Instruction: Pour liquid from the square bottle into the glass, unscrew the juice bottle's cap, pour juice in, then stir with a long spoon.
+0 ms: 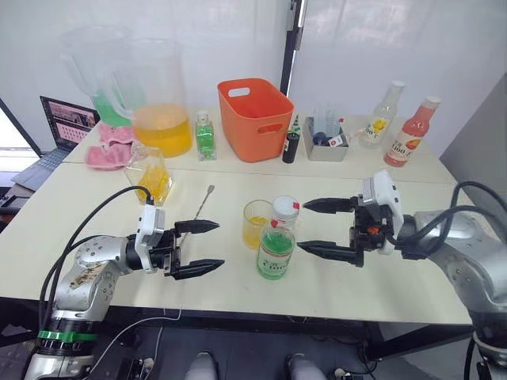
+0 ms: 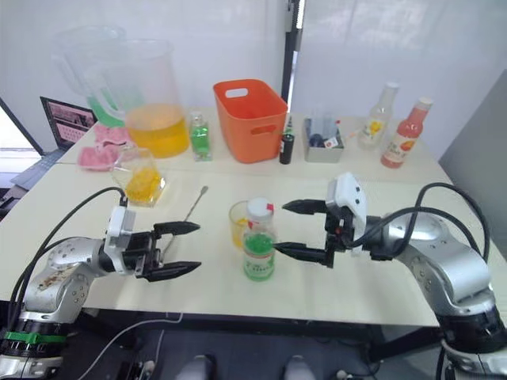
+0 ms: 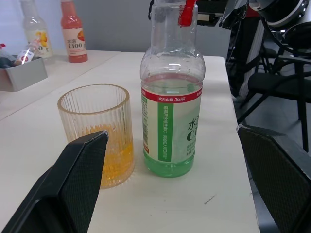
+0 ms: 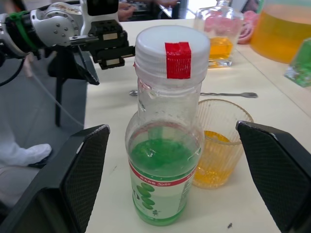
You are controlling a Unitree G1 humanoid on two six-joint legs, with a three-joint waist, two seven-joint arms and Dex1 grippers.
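Reaching arms: both forearms lie low over the near part of the table [image 1: 95,198], pointing inward at each other.
Left gripper [image 1: 198,247]: fingers spread wide, holding nothing, well apart from the juice bottle.
Right gripper [image 1: 323,228]: fingers spread wide, empty, tips just beside the juice bottle, not touching.
Juice bottle [image 1: 276,241]: upright between the grippers, white cap [image 4: 171,50] on, red tape on cap, green liquid low inside.
Glass [image 1: 256,223]: just beside the bottle, orange liquid at bottom.
Long spoon [image 1: 203,200]: flat on table beyond the left gripper.
Square bottle [image 1: 152,176]: farther left, upright, orange liquid inside.
Rear table: orange basket [image 1: 255,117], pitchers [image 1: 154,99]; small labels unreadable.
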